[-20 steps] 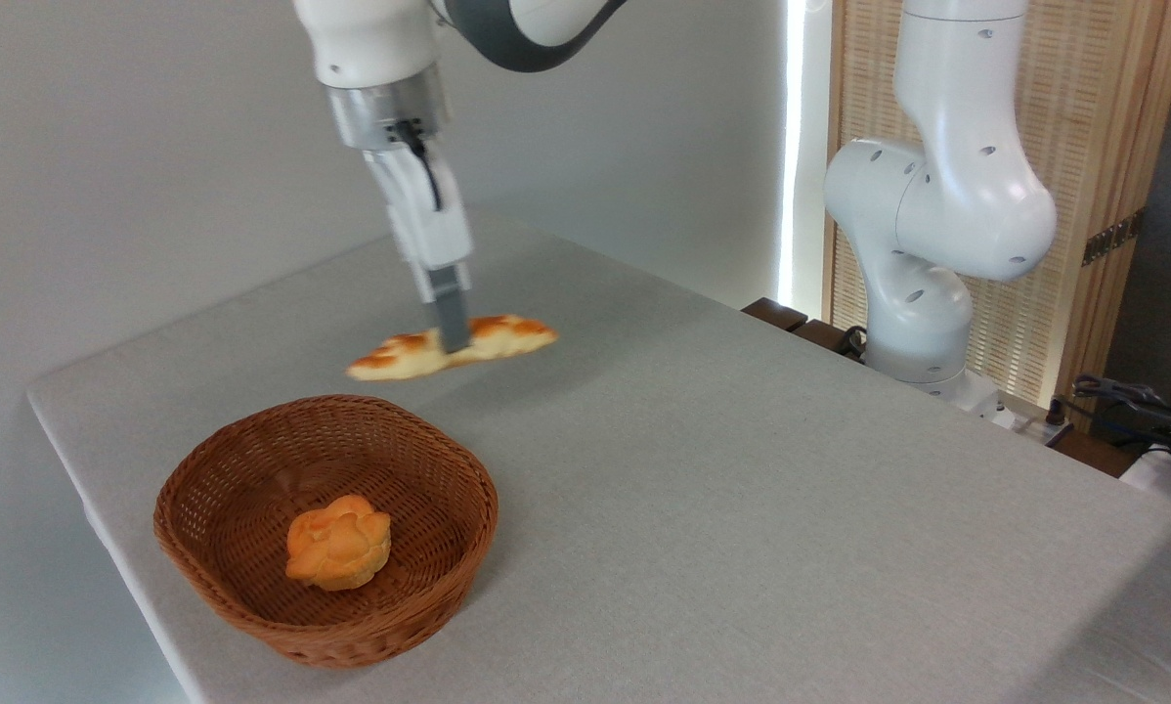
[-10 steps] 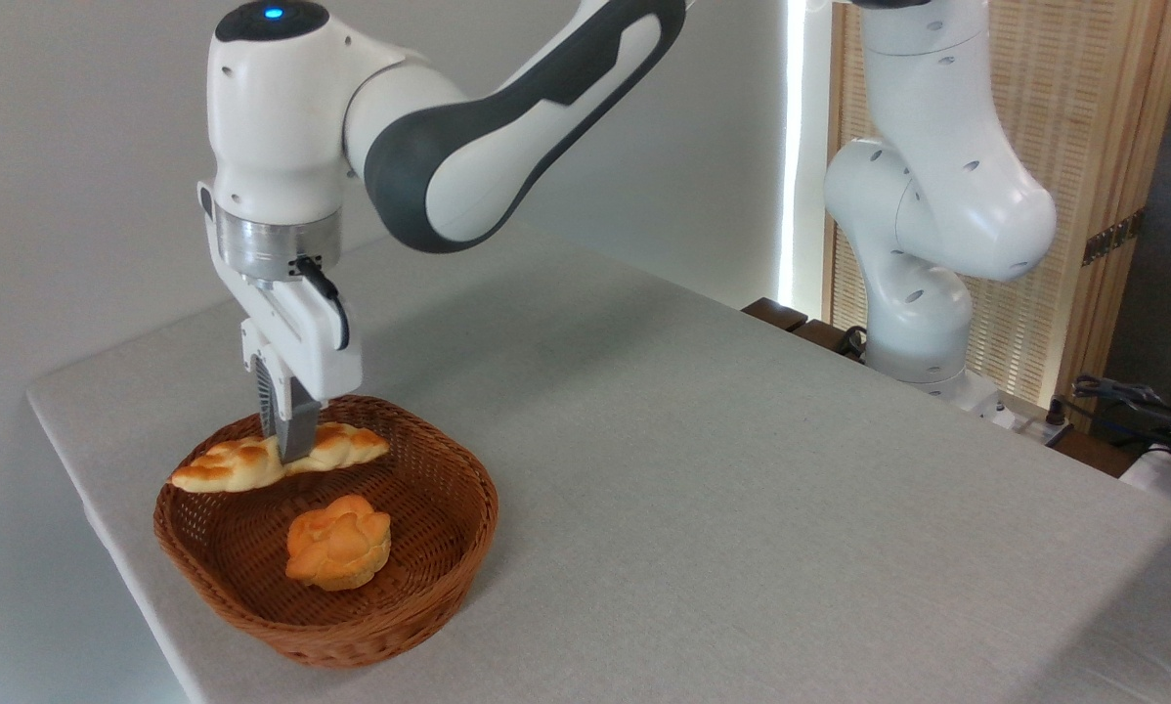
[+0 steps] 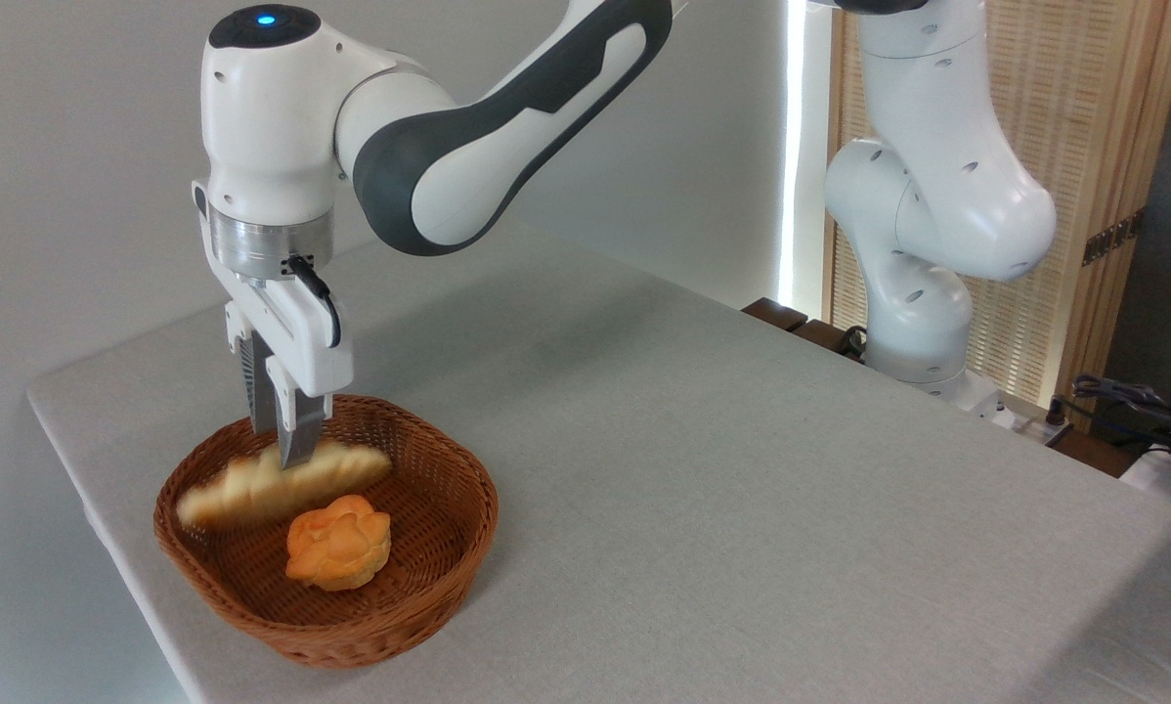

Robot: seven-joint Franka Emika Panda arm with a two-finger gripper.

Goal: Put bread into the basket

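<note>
Bread (image 3: pixel 282 482), blurred, lies inside the basket (image 3: pixel 390 626) below the tool (image 3: pixel 280 430), whose fingers stand parted.

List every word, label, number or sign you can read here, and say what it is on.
None: no readable text, label or number shows on the arm, end effector, bread, bun, basket or table.
</note>
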